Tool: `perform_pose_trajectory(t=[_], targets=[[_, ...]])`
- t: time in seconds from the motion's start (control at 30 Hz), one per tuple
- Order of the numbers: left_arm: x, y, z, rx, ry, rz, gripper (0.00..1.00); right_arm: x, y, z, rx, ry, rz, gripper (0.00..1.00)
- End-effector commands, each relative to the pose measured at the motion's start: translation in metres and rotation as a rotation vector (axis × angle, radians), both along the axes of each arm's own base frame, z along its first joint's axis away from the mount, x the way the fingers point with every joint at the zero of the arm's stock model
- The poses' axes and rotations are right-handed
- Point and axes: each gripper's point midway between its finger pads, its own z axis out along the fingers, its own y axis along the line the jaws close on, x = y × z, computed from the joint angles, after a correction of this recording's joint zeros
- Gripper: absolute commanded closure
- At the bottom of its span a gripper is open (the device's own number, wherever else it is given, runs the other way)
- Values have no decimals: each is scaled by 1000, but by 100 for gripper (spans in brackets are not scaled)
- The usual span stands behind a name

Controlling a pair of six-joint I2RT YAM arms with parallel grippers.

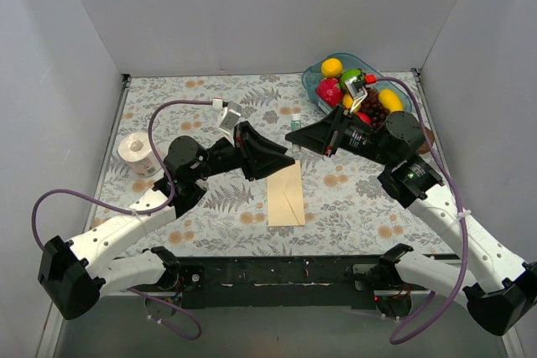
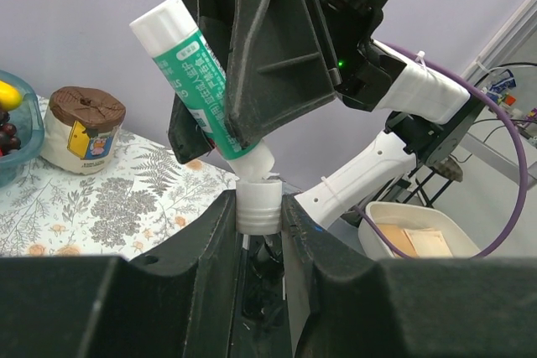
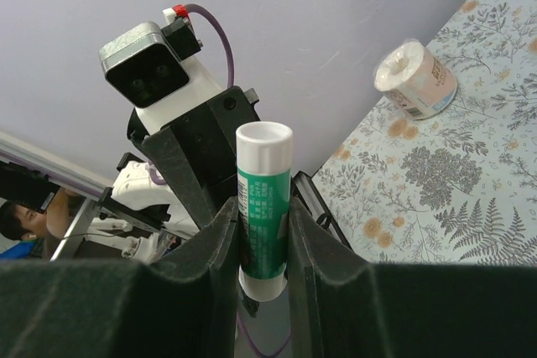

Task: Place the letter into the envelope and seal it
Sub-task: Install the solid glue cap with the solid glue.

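The envelope (image 1: 286, 196) lies flat on the table (image 1: 352, 199) directly below both grippers, its long axis running near to far and the far end leaning slightly left. The right gripper (image 3: 263, 236) is clamped on the glue stick (image 3: 263, 199). The left gripper (image 2: 258, 217) is clamped on the white cap (image 2: 258, 205), which the stick meets at an angle.

Envelope (image 1: 286, 197) centre; bowl (image 1: 311, 85) behind right; roll (image 1: 134, 152) left.

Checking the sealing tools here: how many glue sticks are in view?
1. The glue stick is held in the air: right fingers clamp its green body, left fingers clamp its cap. Others may be hidden from these views.
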Motion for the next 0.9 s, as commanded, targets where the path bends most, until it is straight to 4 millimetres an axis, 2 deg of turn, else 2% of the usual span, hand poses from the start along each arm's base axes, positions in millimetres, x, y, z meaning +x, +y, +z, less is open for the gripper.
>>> perform_pose_trajectory(t=[0.0, 0.53, 0.87], targets=[[-8, 1, 21, -24, -61, -23, 100, -7, 0, 24, 43, -61, 18, 99], [-9, 0, 25, -44, -69, -28, 100, -7, 6, 18, 34, -44, 26, 99], [-12, 8, 38, -143, -41, -13, 100, -7, 7, 18, 38, -62, 9, 99]])
